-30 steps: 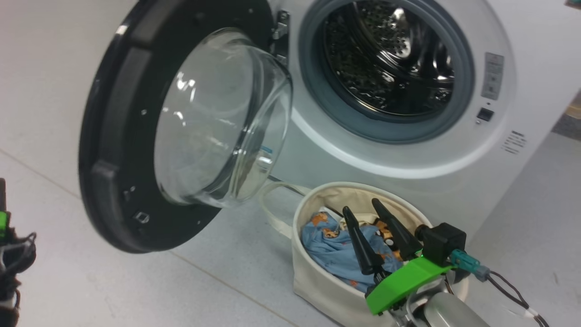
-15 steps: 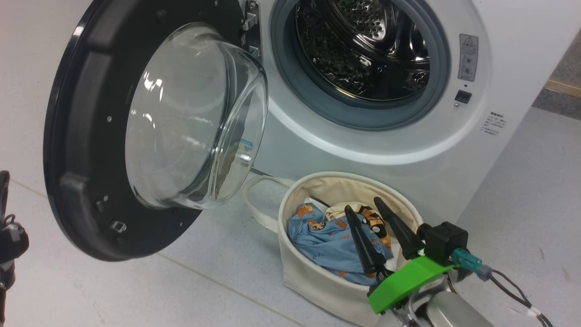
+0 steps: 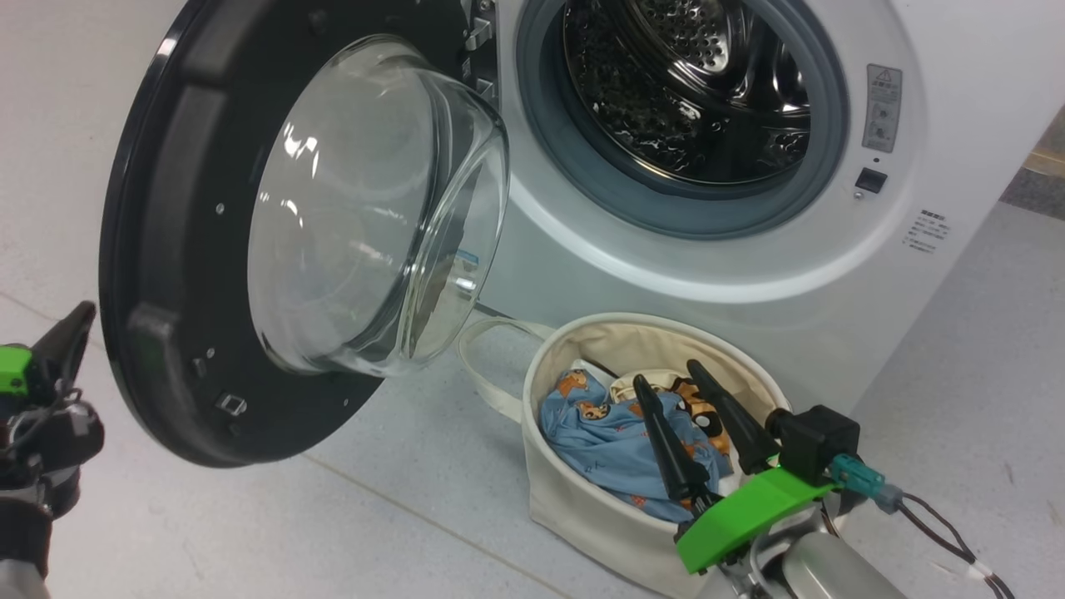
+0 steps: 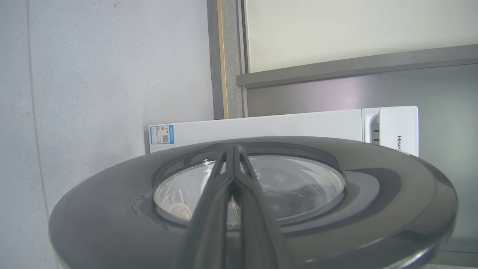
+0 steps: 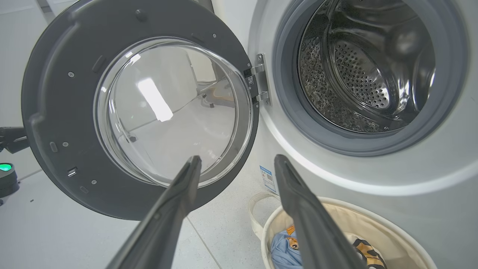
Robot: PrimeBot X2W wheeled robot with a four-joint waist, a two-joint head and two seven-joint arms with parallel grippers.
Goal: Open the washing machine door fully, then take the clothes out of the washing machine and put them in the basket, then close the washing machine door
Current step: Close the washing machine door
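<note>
Two grippers, one door, one machine, one basket, two garments. The left gripper [image 3: 79, 320], fingers pressed together, hangs beside the open washing machine door [image 3: 166, 249]. Below the washing machine [image 3: 749, 274], the basket [image 3: 582, 516] holds the clothes [image 3: 607, 449]. The right gripper [image 3: 667, 374] gapes wide and empty above them. The left wrist view faces the door's outer side, the head view its inner.

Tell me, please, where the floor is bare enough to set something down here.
Bare floor lies below the washing machine door, left of the basket, and again right of the basket beside the washing machine. The basket itself is crowded: clothes fill it, right gripper nearby.
</note>
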